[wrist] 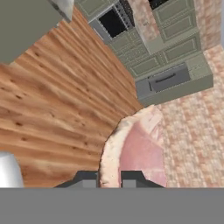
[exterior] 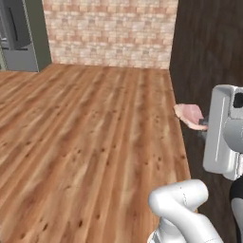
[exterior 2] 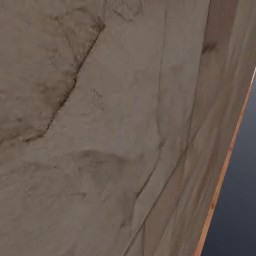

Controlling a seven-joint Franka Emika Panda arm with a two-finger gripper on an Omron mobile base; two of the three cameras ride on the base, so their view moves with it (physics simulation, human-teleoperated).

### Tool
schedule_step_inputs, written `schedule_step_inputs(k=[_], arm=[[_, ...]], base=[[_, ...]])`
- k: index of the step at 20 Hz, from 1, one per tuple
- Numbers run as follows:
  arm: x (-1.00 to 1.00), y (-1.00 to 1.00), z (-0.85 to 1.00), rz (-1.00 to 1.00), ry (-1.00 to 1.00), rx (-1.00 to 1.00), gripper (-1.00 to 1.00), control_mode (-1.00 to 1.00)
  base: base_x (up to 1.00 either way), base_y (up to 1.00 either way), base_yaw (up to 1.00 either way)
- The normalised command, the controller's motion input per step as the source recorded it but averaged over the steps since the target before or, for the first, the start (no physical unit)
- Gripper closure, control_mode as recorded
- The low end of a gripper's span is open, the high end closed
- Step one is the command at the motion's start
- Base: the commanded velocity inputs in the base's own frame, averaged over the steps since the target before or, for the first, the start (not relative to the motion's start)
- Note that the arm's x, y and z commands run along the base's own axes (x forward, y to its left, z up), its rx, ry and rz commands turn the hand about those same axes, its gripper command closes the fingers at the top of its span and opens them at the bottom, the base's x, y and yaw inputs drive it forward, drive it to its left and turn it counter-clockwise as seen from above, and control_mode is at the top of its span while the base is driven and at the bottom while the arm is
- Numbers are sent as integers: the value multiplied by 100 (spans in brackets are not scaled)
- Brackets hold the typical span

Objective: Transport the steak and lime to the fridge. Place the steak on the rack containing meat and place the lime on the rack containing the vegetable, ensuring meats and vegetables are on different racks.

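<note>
Steak (exterior: 189, 115) hangs clamped in the closed end effector (wrist: 110, 178), held by one edge well above the wooden floor (exterior: 90, 142), probably for carrying. Seen from the steak, the fridge (exterior: 21, 35) stands far off across that floor.

Floor (exterior: 90, 142): wooden planks, warm orange-brown with darker knots, boards running from the near edge toward the brick wall (exterior: 109, 31) at twelve o'clock. Bare boards across the open middle. Standing on it: a tall grey fridge (exterior: 21, 35) at ten o'clock, against the wall; grey-green kitchen cabinets (wrist: 157, 52), seen from the hand camera along the far edge of the planks.
</note>
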Motion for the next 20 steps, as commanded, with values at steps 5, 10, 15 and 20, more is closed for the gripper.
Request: schedule_step_inputs(k=[5,10,15,20], arm=[[0,0,0,0,0,0,100,100],[0,0,0,0,0,0,100,100],[0,0,0,0,0,0,100,100],[0,0,0,0,0,0,100,100]], base=[[100,7,0],[100,19,0],[100,49,0],[100,90,0]])
